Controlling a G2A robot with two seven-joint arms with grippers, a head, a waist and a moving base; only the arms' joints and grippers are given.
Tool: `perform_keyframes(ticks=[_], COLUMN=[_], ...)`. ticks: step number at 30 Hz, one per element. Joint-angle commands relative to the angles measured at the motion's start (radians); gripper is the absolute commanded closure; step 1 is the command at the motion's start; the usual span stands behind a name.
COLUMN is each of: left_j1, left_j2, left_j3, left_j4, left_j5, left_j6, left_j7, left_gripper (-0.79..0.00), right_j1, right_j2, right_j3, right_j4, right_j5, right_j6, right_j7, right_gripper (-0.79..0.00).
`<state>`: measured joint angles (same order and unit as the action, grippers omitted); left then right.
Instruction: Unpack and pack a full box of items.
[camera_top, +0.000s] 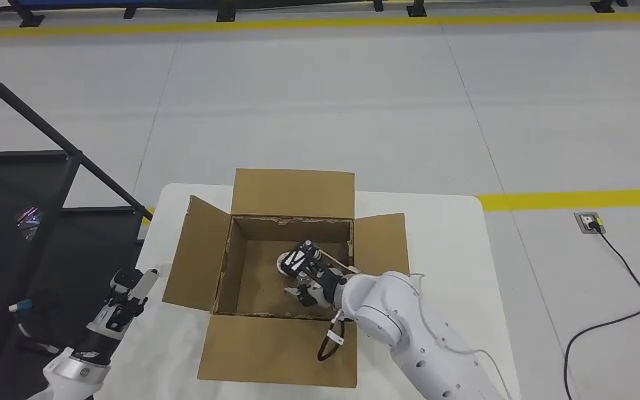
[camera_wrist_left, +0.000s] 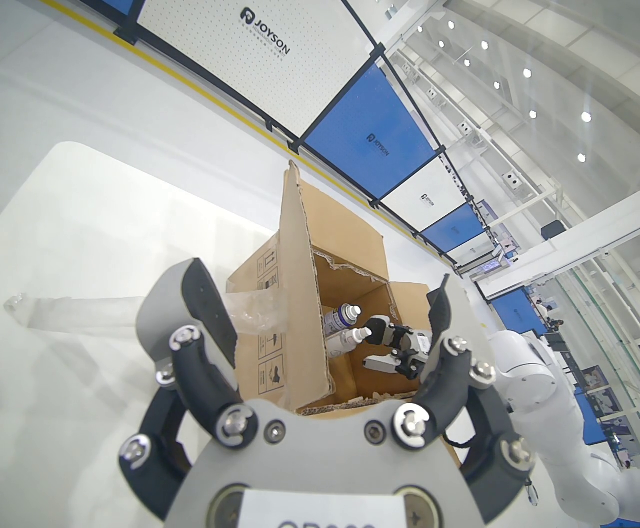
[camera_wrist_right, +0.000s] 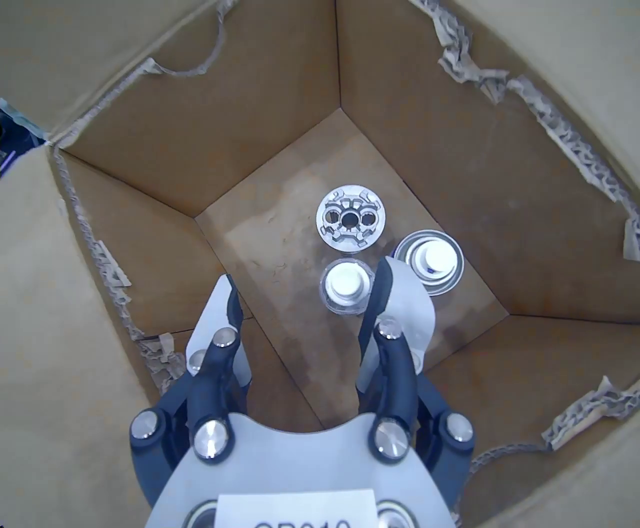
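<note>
**Right fingers (camera_wrist_right: 382, 290) open in a near-empty box (camera_wrist_right: 280, 75)**

They are spread and hold nothing, low inside the box. A bottle (camera_wrist_right: 347, 286) sits between them, close to one finger. A spray can (camera_wrist_right: 432, 260) and a metal disc (camera_wrist_right: 351, 218) stand just beside it.

My left gripper (camera_wrist_left: 320, 282) hangs released outside the flap, over the surface (camera_wrist_left: 100, 200), near a clear wrapper (camera_wrist_left: 75, 312).

With three things left inside, I judge the box either nearly emptied or barely refilled. I can't tell which.

Print: handling symbols (camera_wrist_left: 270, 350) on the box side and logos on the wall panels (camera_wrist_left: 370, 130).
</note>
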<state>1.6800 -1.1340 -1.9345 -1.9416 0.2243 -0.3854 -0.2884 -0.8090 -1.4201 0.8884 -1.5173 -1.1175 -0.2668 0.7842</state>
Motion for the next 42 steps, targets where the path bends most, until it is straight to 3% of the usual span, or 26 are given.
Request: perform_keyframes(ticks=[1, 5, 7, 9, 15, 20, 28, 34, 42], left_j1=[-0.005, -0.011, -0.013, -0.010, -0.001, 0.004, -0.050, -0.090, -0.122], left_j2=[-0.001, -0.002, -0.002, -0.003, -0.004, -0.003, -0.003, -0.003, -0.002], left_j3=[0.005, 0.043, 0.064, 0.083, 0.143, 0.182, 0.267, 0.308, 0.327], left_j4=[0.000, -0.006, -0.016, -0.031, -0.077, -0.106, -0.070, -0.033, 0.004], left_j5=[0.023, 0.088, 0.107, 0.125, 0.155, 0.168, 0.217, 0.256, 0.267], left_j6=[0.018, 0.031, 0.025, 0.014, -0.009, -0.015, 0.026, 0.050, 0.070], left_j7=[0.012, 0.013, 0.010, 0.002, -0.026, -0.070, -0.115, -0.129, -0.133], left_gripper=[-0.785, -0.785, -0.785, -0.785, -0.785, -0.785, -0.785, -0.785, -0.785], right_j1=[-0.027, -0.122, -0.178, -0.239, -0.403, -0.500, -0.514, -0.379, -0.245], right_j2=[0.007, 0.029, 0.042, 0.053, 0.078, 0.095, 0.120, 0.135, 0.148], right_j3=[0.025, 0.095, 0.139, 0.186, 0.355, 0.517, 0.695, 0.665, 0.580], right_j4=[-0.046, -0.188, -0.263, -0.334, -0.452, -0.458, -0.323, -0.156, -0.081], right_j5=[-0.001, 0.006, 0.005, 0.014, 0.109, 0.251, 0.551, 0.751, 0.943], right_j6=[-0.010, -0.062, -0.089, -0.113, -0.136, -0.133, -0.132, -0.226, -0.440], right_j7=[-0.018, -0.088, -0.125, -0.169, -0.332, -0.375, -0.213, 0.018, 0.156], right_gripper=[-0.570, -0.693, -0.693, -0.785, -0.785, -0.785, -0.785, -0.785, -0.785])
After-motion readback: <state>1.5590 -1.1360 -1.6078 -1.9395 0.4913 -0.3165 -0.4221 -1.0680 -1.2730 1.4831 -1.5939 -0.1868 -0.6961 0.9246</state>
